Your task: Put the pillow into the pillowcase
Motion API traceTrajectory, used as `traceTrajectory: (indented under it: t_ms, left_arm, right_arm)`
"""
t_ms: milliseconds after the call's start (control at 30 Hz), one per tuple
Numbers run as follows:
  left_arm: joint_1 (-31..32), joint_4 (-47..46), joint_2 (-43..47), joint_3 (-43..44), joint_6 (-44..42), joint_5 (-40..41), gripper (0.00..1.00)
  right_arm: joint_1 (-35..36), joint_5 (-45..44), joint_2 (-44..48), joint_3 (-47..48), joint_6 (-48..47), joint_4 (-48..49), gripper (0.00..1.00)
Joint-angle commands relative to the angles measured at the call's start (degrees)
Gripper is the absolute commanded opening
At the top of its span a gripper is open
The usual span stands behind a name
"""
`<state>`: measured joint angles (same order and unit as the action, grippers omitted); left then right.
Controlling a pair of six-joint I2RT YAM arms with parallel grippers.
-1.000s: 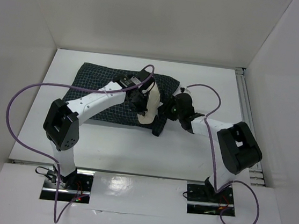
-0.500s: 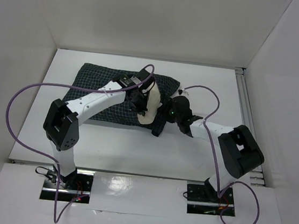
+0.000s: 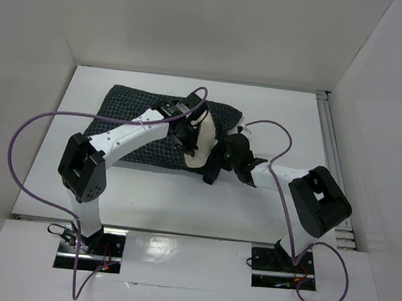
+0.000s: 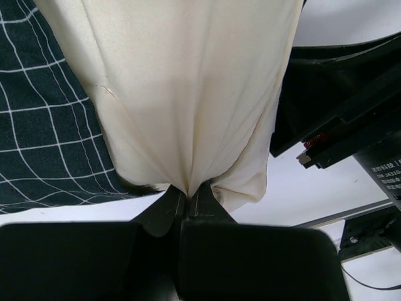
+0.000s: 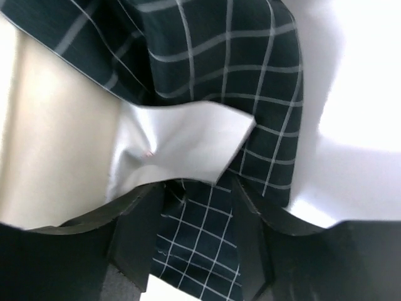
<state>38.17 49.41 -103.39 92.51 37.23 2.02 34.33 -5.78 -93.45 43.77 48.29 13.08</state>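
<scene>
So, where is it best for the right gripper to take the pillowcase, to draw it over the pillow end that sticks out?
Take the loose flap at the pillowcase mouth, beside the bare pillow end, coming from the right. That flap is slack and free there, and it lies between the fingers of the open right gripper; the left gripper is pinching the pillow's edge.

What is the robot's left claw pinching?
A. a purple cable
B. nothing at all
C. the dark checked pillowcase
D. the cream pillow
D: in the left wrist view, the left claw is shut on a bunched-up bit of the cream pillow, and the checked pillowcase lies beside it, outside the pinch.
</scene>
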Motion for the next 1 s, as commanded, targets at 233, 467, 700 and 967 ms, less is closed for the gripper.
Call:
traceTrajectory:
  t_ms: [233, 467, 700, 967]
  left_arm:
    - [0.41, -2.47, 0.56, 4.35, -1.20, -1.76, 0.00]
    - [0.41, -2.47, 0.56, 4.35, -1.20, -2.29, 0.00]
    - [0.41, -2.47, 1.09, 3.82, -1.20, -2.29, 0.00]
    - [0.41, -2.47, 1.09, 3.82, -1.20, -2.29, 0.00]
  right_arm:
    - [3.11, -3.45, 4.86, -2.37, 5.05, -0.25, 0.53]
    - [3.64, -5.73, 4.33, -1.32, 5.58, 1.07, 0.50]
    - [3.03, -8.98, 2.57, 2.46, 4.44, -0.16, 0.50]
    - [0.21, -7.92, -1.81, 5.35, 3.91, 3.27, 0.52]
